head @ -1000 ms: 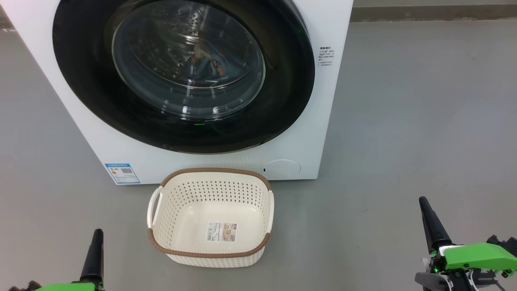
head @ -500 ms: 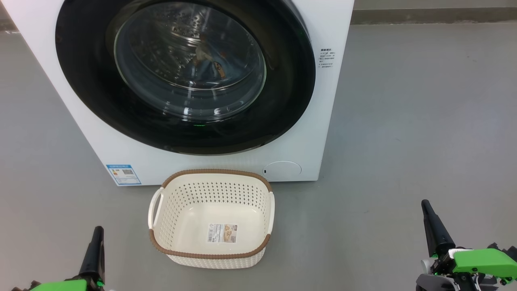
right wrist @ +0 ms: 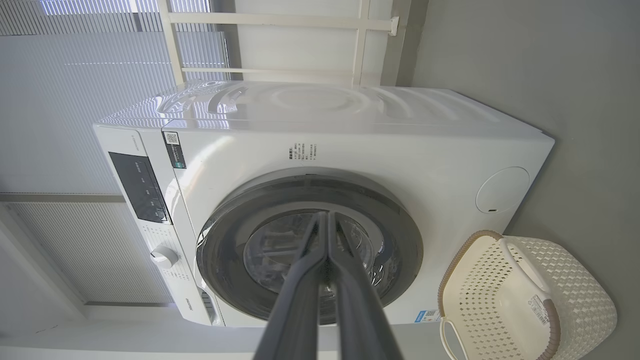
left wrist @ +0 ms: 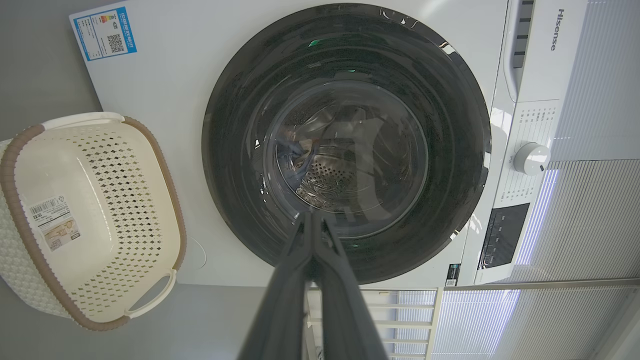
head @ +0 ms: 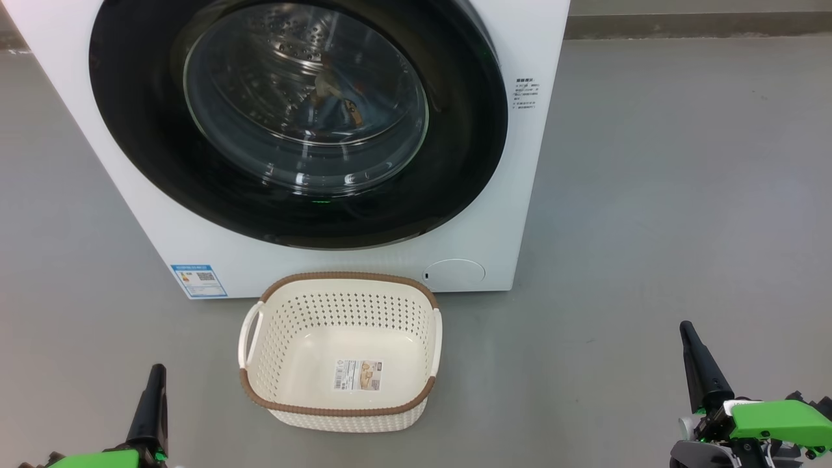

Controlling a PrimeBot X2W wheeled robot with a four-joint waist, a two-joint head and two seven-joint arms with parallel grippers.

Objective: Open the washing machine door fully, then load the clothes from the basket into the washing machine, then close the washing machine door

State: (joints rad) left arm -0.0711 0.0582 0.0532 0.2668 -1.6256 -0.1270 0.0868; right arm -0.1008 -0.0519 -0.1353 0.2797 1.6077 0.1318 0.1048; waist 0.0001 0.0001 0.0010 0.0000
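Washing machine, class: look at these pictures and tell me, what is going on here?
Nothing is being handled. The door of the washing machine is closed, and blue clothes show through it. The basket stands empty on the floor in front. The left gripper and right gripper sit low at either side, both shut, holding nothing. The loading looks finished.

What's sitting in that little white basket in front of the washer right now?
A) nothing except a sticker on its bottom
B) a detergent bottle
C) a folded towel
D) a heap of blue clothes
A: the basket is bare inside apart from the label sticker on its bottom, while the clothes show behind the glass of the washing machine door.
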